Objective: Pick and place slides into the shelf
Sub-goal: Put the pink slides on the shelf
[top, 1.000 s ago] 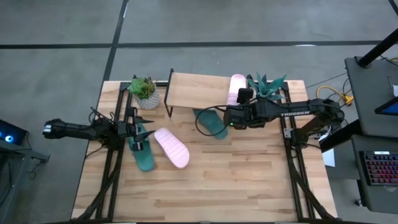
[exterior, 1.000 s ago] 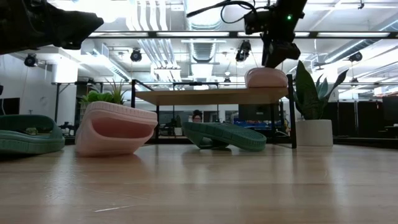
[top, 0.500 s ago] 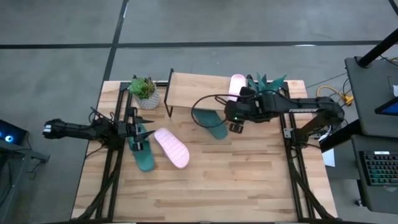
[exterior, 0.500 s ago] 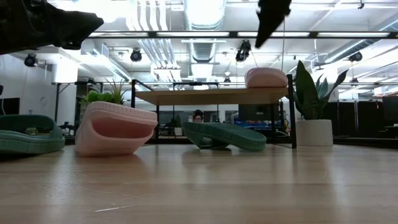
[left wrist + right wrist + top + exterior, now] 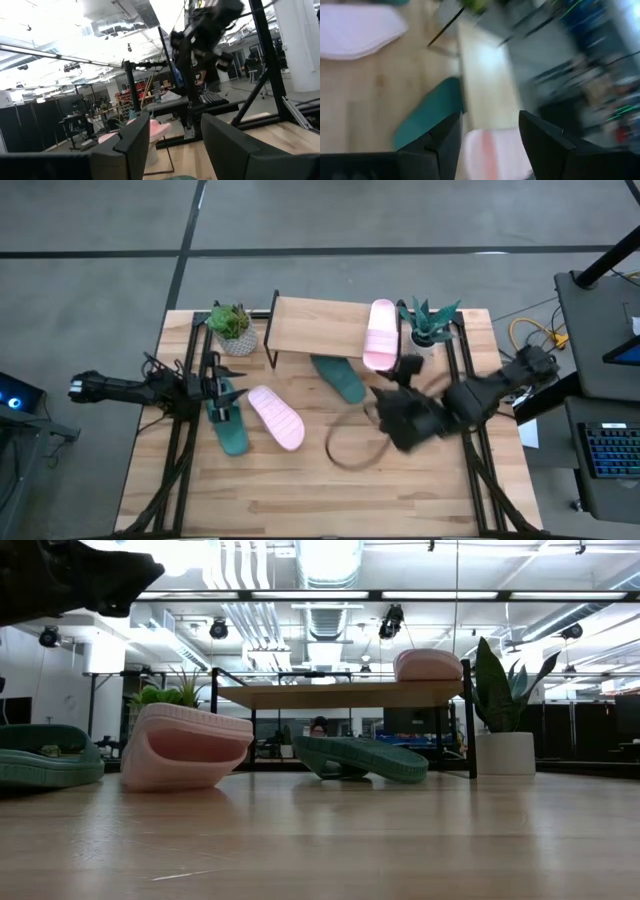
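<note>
One pink slide (image 5: 380, 333) on shelf (image 5: 310, 326) top, three left on table: green (image 5: 340, 378) half under shelf, pink (image 5: 276, 417) and green (image 5: 226, 420) loose at left; right gripper (image 5: 400, 423) empty, fingers spread; left gripper (image 5: 212, 386) half open, empty.

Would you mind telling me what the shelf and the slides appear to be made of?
The shelf looks like a pale, matte wooden plank with visible grain on thin black legs, probably metal. The slides, like the pink slide on top and the green slide under it, look like soft matte rubber or foam, moulded in one piece.
</note>
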Robot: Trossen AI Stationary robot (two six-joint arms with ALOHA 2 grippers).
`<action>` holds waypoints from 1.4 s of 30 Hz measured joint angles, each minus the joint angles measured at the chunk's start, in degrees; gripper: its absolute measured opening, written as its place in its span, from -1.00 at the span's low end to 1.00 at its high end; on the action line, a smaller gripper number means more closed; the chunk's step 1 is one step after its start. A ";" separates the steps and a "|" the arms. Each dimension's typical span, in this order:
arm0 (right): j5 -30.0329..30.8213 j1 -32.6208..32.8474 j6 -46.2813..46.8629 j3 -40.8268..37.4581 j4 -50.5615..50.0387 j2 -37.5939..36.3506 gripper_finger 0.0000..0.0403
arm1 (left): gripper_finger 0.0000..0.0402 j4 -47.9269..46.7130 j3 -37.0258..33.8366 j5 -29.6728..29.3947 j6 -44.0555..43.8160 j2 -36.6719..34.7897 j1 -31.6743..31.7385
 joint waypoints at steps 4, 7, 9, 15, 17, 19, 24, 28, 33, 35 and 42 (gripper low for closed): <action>9.80 6.60 5.01 -2.56 0.17 0.00 -0.07 | -0.18 0.00 1.29 0.48 -0.05 2.78 0.00; 12.77 9.09 11.04 -5.61 0.07 0.04 -0.07 | -0.18 -0.45 4.46 3.83 -0.12 6.42 -0.02; 14.45 10.05 14.75 -8.10 0.09 0.04 -0.07 | -0.18 -0.68 7.10 5.89 -0.38 9.81 -0.20; 16.94 10.65 21.81 -16.15 0.03 0.04 -0.07 | -0.18 -11.11 17.99 6.84 -0.09 25.84 -2.78; 18.57 10.68 23.76 -18.63 -0.01 -0.16 -0.07 | -0.18 -17.13 22.73 6.65 -0.07 31.08 -4.41; 20.59 10.78 26.06 -20.82 0.03 -0.41 -0.07 | -0.18 -24.37 27.42 5.84 -0.12 35.30 -6.11; 23.41 10.82 32.48 -25.47 2.00 -0.65 -0.07 | -0.18 -37.08 39.89 0.82 -3.55 42.12 -9.23; 23.40 10.80 31.71 -28.46 8.30 -0.63 -0.07 | -0.18 -43.82 46.36 0.41 -6.16 44.67 -10.44; 23.46 10.80 31.67 -29.20 9.61 -0.63 -0.07 | -0.18 -49.45 49.50 0.41 -10.51 47.56 -12.62; 23.52 10.80 31.92 -29.24 9.64 -0.63 -0.07 | -0.18 -51.86 50.56 0.48 -12.62 48.88 -14.05; 23.52 10.25 32.12 -29.32 10.53 -0.63 -0.07 | -0.18 -58.11 55.82 0.09 -22.31 56.60 -20.20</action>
